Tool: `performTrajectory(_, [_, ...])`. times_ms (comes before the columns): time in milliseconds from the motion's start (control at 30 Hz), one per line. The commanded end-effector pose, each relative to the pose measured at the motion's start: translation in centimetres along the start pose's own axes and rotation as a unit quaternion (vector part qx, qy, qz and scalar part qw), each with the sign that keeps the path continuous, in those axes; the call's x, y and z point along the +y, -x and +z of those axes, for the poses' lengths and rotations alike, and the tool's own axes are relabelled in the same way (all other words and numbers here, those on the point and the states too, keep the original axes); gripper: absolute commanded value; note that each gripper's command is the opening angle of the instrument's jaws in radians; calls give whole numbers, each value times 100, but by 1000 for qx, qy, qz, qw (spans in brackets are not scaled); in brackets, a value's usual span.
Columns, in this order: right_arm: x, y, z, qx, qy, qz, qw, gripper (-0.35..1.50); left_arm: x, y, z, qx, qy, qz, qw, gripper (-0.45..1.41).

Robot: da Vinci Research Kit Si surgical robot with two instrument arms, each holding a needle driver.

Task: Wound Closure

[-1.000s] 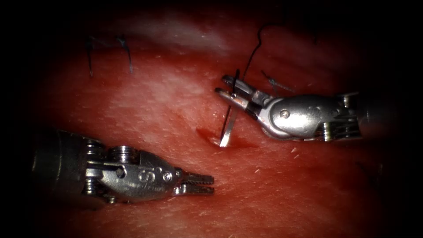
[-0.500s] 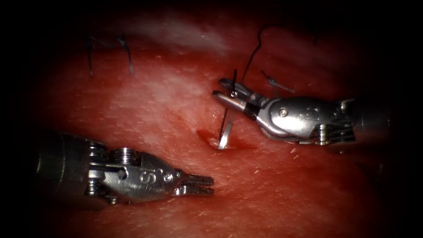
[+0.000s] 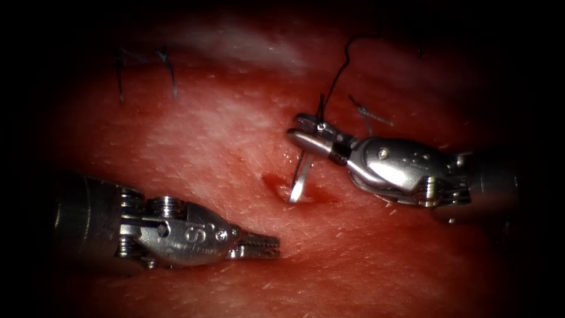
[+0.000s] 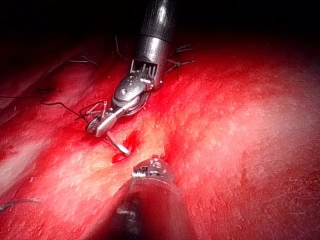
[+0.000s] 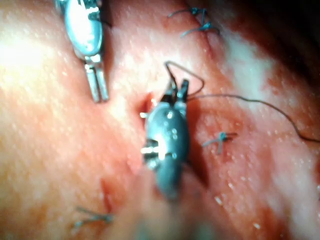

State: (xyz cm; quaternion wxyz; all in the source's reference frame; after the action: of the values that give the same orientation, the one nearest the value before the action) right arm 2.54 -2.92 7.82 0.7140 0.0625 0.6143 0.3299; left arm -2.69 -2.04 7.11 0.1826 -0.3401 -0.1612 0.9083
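Lowered slightly, the right tool (image 3: 306,134) gripped the needle (image 3: 298,179) near its tail, tip in the cut (image 3: 306,191); the left tool (image 3: 268,246) lay closed, empty, well apart.

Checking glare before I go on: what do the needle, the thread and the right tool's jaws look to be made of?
Needle: polished metal, judging by its bright glint; the right tool holds it near its thread end, tip in the tissue at the cut. Thread: dark, thin, matte strand, probably synthetic. Jaws: smooth shiny steel, apparently. Left tool holds nothing.
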Motion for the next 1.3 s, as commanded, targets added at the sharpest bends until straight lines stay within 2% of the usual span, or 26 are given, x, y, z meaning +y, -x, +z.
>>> performTrajectory(33, [-3, 4, 5, 1, 0, 5, 1000, -35, 2, 0, 7, 0, 0, 0, 1000, -18])
performTrajectory(267, [1, -2, 4, -1, 7, 76, 997, -35, 3, 3, 11, -5, 2, -1, 1000, -18])
performTrajectory(767, [4, -8, 9, -5, 9, 117, 993, -35, -6, 17, 23, -8, 8, -4, 1000, -18])
performTrajectory(1100, [-3, 2, 9, -39, -27, 124, 991, -35, -10, 21, 20, -8, 10, -6, 1000, -16])
performTrajectory(1300, [-9, 4, 14, -49, -51, 175, 982, -35, -11, 21, 20, -8, 10, -6, 1000, -16])
